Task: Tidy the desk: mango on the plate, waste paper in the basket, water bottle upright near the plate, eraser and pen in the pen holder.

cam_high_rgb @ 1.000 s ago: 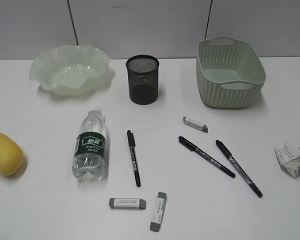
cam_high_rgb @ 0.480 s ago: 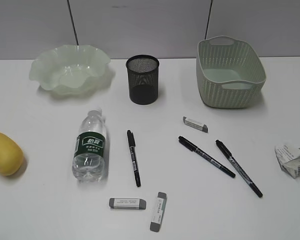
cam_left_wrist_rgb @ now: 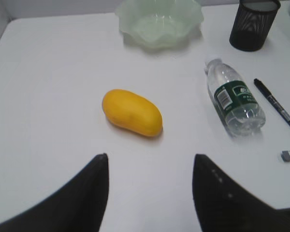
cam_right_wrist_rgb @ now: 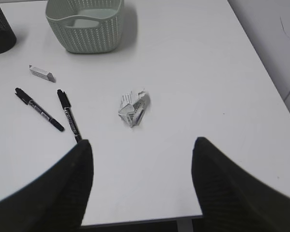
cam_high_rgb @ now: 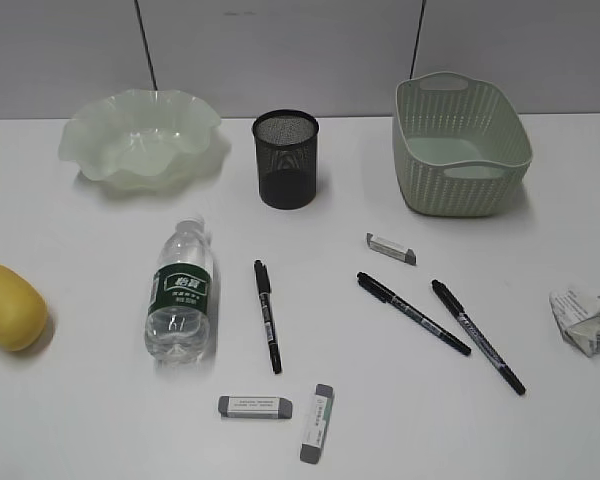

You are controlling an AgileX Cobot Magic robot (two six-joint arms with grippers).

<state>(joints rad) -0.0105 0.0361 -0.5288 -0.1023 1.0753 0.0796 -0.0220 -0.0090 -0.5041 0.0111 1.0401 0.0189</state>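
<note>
Left gripper (cam_left_wrist_rgb: 150, 166) hanging above the desk (cam_left_wrist_rgb: 53, 96), jaws spread, nothing between them, mango (cam_left_wrist_rgb: 132, 112) lying just ahead. Right gripper (cam_right_wrist_rgb: 141, 150) likewise parted and empty over the waste paper (cam_right_wrist_rgb: 133, 108). Nearest the camera, two erasers (cam_high_rgb: 255, 406) side by side; then three pens (cam_high_rgb: 268, 315), water bottle (cam_high_rgb: 181, 295) flat on its side, a third eraser beyond. Mango at the left edge, paper at the right. Further back: plate (cam_high_rgb: 140, 135), pen holder (cam_high_rgb: 286, 158), basket (cam_high_rgb: 460, 145) in a row. Grey panelled wall (cam_high_rgb: 280, 50) behind.
</note>
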